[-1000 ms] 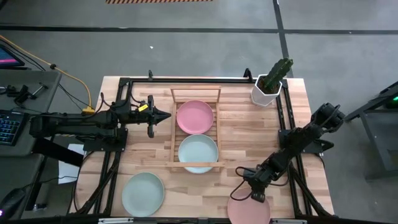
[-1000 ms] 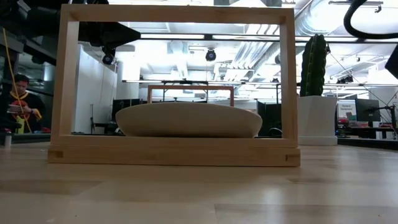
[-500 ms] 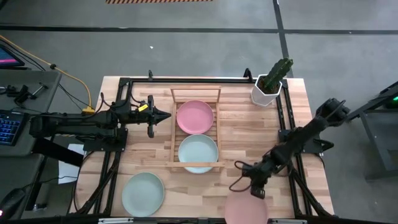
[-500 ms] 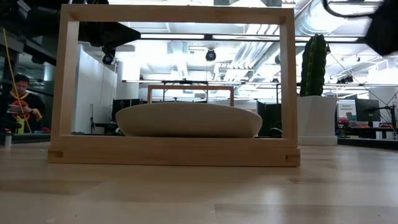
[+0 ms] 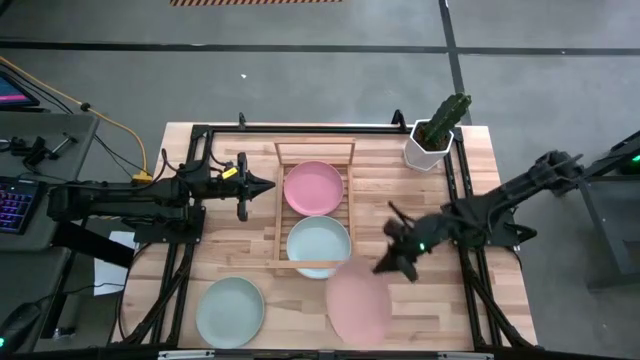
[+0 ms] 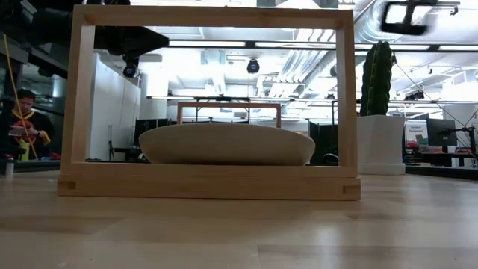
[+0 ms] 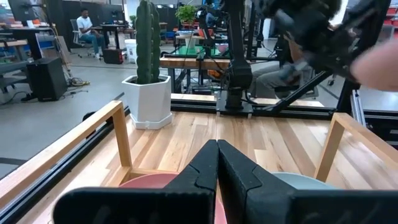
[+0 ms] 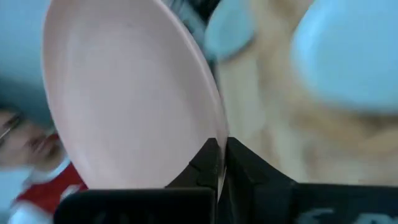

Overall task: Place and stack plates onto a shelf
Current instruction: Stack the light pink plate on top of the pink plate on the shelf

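In the high view my right gripper is shut on a pink plate that hovers just off the near right corner of the wooden shelf. The shelf holds a pink plate at its far end and a mint plate at its near end, both resting on the slats. Another mint plate lies flat on the table near the front edge. My left gripper is shut, empty, and waits at the shelf's left side. My right gripper pinches the pink plate's rim between its two fingers, one on each face. The fingers come from the table's far right, slanting down. The plate is lifted clear of the table and reaches away from the fingers toward the near left, tilted.
A white pot with a green cactus stands at the far right corner. Black rails run along both table sides. Bare wood lies right of the shelf. In the low view the shelf frame fills the middle. People show in the room behind.
My right gripper has risen from the table's near edge and swung left and toward the far side, toward the shelf's near end. The pink plate has come with it, lifted clear of the table and now tilted. The left arm has kept still.
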Controlling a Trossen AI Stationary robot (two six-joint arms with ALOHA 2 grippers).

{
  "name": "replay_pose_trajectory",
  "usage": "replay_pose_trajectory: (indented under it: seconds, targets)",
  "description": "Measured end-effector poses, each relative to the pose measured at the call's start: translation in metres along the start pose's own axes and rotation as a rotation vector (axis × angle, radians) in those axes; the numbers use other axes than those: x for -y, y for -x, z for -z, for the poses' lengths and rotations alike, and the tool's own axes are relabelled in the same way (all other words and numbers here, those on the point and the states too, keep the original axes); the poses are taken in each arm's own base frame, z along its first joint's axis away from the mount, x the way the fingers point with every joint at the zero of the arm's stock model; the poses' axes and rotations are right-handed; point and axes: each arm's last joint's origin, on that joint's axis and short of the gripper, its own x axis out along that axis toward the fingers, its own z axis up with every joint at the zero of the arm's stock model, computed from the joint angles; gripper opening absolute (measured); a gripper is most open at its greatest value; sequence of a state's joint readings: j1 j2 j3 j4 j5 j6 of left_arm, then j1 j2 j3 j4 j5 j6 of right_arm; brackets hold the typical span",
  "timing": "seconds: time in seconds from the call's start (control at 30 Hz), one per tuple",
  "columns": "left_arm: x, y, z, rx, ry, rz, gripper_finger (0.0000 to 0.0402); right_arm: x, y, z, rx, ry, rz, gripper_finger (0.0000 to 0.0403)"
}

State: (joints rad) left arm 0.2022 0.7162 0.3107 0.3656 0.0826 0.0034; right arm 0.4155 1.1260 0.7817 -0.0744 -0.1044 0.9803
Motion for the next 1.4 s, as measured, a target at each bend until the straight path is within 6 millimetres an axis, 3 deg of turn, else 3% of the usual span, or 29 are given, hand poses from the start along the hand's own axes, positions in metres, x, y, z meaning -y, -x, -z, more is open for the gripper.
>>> replay_pose_trajectory:
  seconds: [0.37, 0.53, 0.73, 1.07, 1.4]
  targets:
    - [0.0, 0.0, -0.001, 0.006, -0.009, 0.0, 0.0, 0.023, 0.041, -0.107, 0.412, 0.11, 0.468, 0.0]
    - [0.0, 0.0, -0.001, 0.006, -0.009, 0.0, 0.0, 0.055, 0.058, -0.134, 0.513, 0.056, 0.655, 0.0]
    - [0.0, 0.0, -0.003, 0.031, -0.011, 0.0, 0.0, 0.113, 0.045, -0.121, 0.457, -0.127, 0.806, 0.0]
    - [0.0, 0.0, -0.003, 0.033, -0.011, 0.0, 0.0, 0.177, 0.014, -0.107, 0.581, -0.264, 0.766, 0.0]
    - [0.0, 0.0, -0.003, 0.03, -0.011, 0.0, 0.0, 0.207, -0.014, -0.111, 0.637, -0.304, 0.704, 0.0]
